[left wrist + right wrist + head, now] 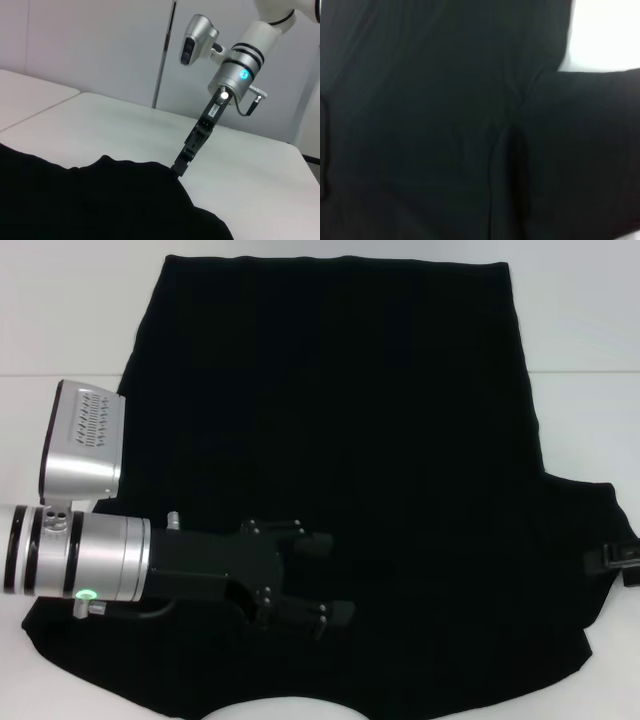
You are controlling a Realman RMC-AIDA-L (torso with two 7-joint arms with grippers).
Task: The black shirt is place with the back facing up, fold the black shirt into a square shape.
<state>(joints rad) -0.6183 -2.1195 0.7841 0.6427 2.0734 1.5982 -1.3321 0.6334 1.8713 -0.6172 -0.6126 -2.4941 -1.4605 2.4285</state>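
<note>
The black shirt is spread flat on the white table, plain side up, collar end nearest the robot and hem farthest. The left gripper is hovering over its near-left part, fingers spread, nothing held. Only the left wrist view shows the right gripper clearly, tip down at the sleeve edge; whether it's clenched can't be told.

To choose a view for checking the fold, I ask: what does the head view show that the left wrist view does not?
Only the head view shows the left claw, open above the black shirt, and the shirt's whole outline. Only the left wrist view shows the right arm clearly, its claw down at the sleeve edge. Both show the shirt on the white table.
</note>
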